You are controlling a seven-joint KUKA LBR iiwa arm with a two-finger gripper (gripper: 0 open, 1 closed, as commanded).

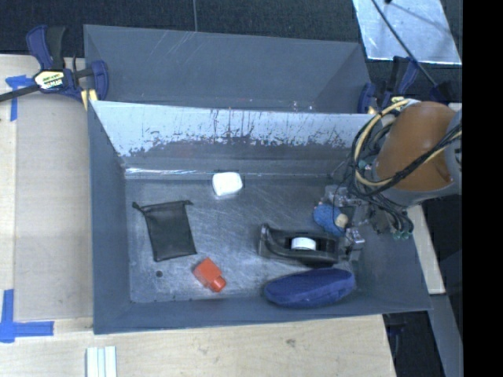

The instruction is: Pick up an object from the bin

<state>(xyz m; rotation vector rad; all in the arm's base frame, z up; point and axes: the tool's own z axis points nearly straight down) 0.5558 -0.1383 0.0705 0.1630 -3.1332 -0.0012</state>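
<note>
Highest, and so closest to the lens, is the arm's orange wrist cover [413, 148] with its cables, at 3 o'clock above the grey metal bin [110, 234]; under it the gripper [350, 230] hangs low by the right wall. If it is opened or closed I cannot tell, because its own body and the cables hide the tips. On the floor, the biggest thing is a blue oval case [308, 287] at 5 o'clock, along the front wall. Next is a dark grey flat pouch [171, 230] at 9 o'clock, then a black tape dispenser [299, 246] with a white roll, between 3 and 4 o'clock, just above the case. Smaller are a white block [227, 184] at 12 o'clock and an orange-red block [209, 274] at 7 o'clock. The smallest is a little blue thing [324, 215] touching the gripper at its 10 o'clock side; I cannot say if it is loose or a part of the tool. I judge that the thing to pick is the tape dispenser, since its right end lies directly at the gripper. The danger is a grip only on that narrow end: the long dispenser could turn and slip out when lifted. Also the corner is crowded, so the tool could push the blue oval case or scrape the sloped wall.
</note>
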